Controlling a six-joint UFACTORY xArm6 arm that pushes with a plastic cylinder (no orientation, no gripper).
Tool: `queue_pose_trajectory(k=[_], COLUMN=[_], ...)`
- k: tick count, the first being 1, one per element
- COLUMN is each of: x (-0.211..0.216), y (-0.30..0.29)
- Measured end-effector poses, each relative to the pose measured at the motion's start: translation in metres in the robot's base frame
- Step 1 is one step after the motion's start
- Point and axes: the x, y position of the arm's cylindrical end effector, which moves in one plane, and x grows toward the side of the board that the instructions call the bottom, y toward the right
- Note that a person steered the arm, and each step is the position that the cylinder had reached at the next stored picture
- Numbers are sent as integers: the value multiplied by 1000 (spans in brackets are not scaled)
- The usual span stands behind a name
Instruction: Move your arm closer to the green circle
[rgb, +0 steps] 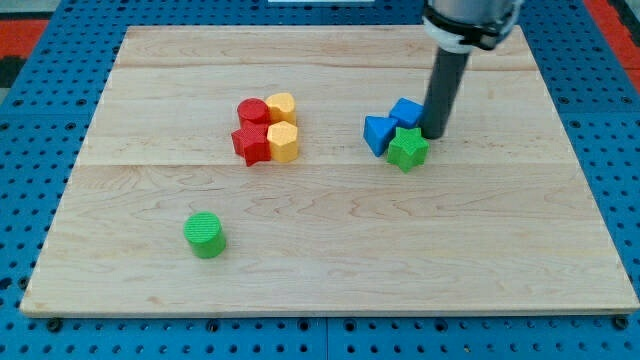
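Note:
The green circle (205, 234), a short green cylinder, stands alone on the wooden board (330, 260) at the view's lower left. My tip (435, 134) rests on the board at the view's upper right, far from the green circle. It touches or nearly touches the right side of a cluster made of a blue cube (407, 111), a blue triangle (378, 133) and a green star (407, 149).
A second cluster sits left of centre: a red cylinder (252, 110), a yellow block (281, 106), a red star (250, 143) and a yellow hexagon (284, 142). A blue pegboard (30, 180) surrounds the board.

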Motion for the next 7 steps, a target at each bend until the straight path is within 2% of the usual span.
queue_pose_trajectory(k=[1,2,3,4,7], x=[-1,94,209,228,228], y=[36,111,79,53,-84])
